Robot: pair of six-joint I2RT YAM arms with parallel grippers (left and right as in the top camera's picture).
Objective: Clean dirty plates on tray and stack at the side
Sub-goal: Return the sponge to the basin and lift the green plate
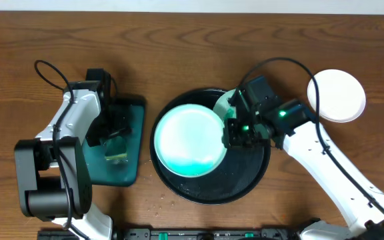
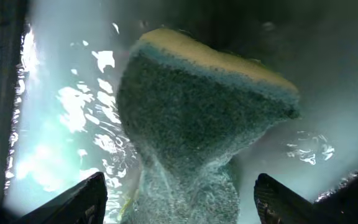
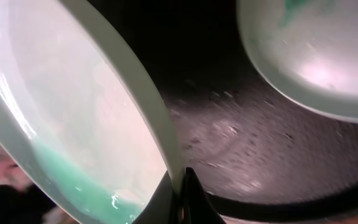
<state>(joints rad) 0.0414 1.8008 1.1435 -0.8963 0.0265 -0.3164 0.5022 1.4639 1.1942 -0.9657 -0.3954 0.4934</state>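
My right gripper is shut on the right rim of a pale mint plate and holds it tilted over the black tray. Green smear pools along the plate's lower edge. A second mint plate lies on the tray behind, partly hidden. A white plate sits on the table at the far right. My left gripper is open, its fingers either side of a green and yellow sponge without touching it.
The sponge lies in a wet rectangular dark-teal tray left of the black tray. Cables loop above both arms. A few crumbs or drops lie on the wood in front of the black tray.
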